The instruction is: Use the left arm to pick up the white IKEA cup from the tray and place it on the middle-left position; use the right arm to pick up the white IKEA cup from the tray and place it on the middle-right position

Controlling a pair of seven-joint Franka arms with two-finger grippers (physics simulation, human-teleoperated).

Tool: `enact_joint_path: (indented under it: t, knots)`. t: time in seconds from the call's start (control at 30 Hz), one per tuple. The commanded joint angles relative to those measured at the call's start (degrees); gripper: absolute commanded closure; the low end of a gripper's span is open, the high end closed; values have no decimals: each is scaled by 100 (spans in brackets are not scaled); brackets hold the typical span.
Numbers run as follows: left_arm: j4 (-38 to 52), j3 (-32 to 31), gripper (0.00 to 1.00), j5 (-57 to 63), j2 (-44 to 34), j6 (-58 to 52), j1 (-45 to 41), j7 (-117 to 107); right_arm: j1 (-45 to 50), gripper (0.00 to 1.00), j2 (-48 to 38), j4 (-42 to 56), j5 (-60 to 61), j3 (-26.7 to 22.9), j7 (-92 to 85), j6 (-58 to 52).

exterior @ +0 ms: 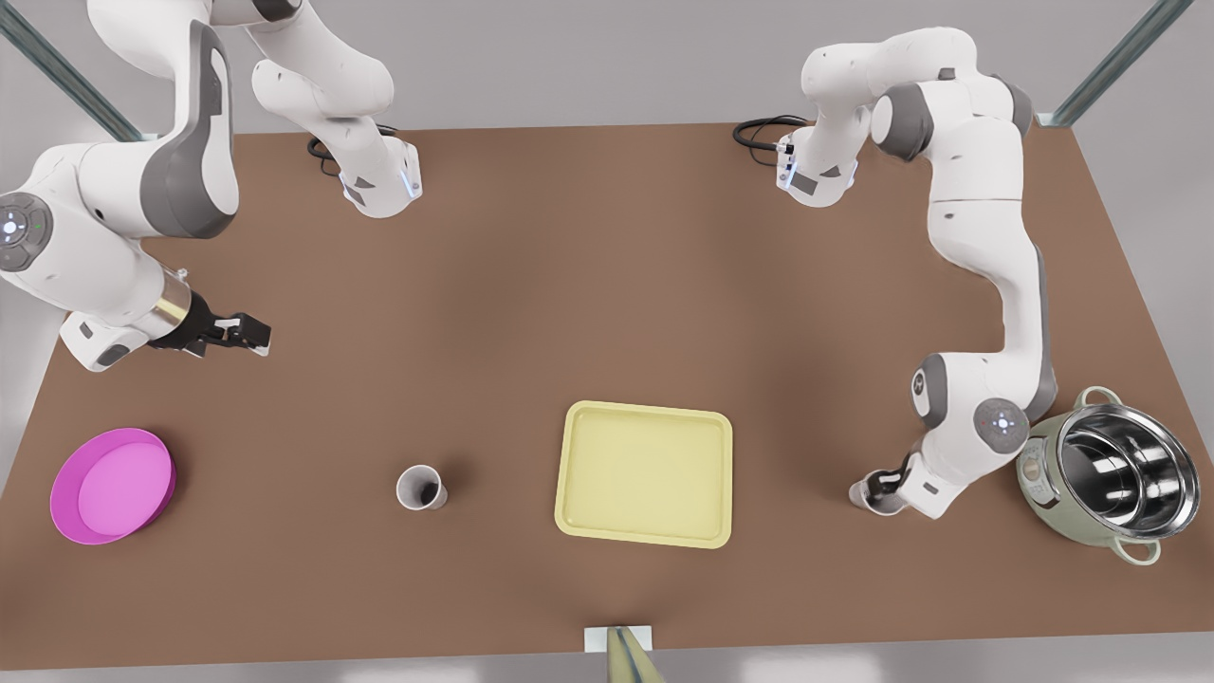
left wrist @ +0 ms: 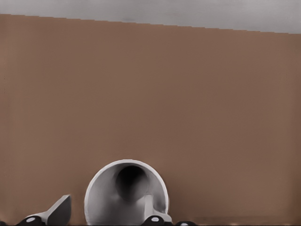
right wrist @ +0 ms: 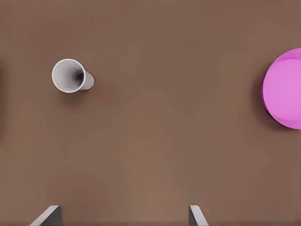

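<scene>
White cup [left wrist: 126,188] sits at the left claw [exterior: 874,488], grip unclear, near the counter [exterior: 607,285] edge; the right claw [exterior: 248,334] hangs open.

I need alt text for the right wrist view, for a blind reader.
A white cup stands on the brown table, seen from above, well apart from a magenta bowl cut off by the frame. The right gripper hovers above bare table, jaws open.
</scene>
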Motion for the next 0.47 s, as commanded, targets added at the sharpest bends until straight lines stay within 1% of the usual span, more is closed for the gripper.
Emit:
enact_joint_path:
  t: [0.0,0.03,0.07,0.13,0.17,0.2,0.23,0.3,0.43]
  knots:
    - [28,-16,0,393,-616,-1761,-158,-53,-5,0,-6,-2,-43,0,14,0]
    - [54,-15,0,586,-1056,-2595,-369,-79,-5,0,-6,-2,-43,0,22,0]
    - [326,-16,0,631,-1312,-3395,-484,-45,-5,0,-6,7,-43,0,22,0]
    - [458,-112,0,7,-1839,-3740,-467,17,-5,0,-6,7,-43,0,22,0]
    - [362,-103,0,-11,-2331,-3872,-458,746,-13,0,-6,7,-43,-8,14,0]
    - [-638,-59,0,-160,-3139,-3602,-431,826,-13,0,-6,7,-43,-8,14,0]
    - [-2169,-51,0,-160,-4098,-2555,-423,817,-13,0,-6,7,-43,-8,14,0]
    - [-1775,-51,0,-99,-3774,-2554,-431,799,-13,0,-6,15,-43,-8,14,0]
    - [-1783,-51,0,-116,-3773,-2572,-423,764,-13,0,-6,15,-34,-8,22,0]
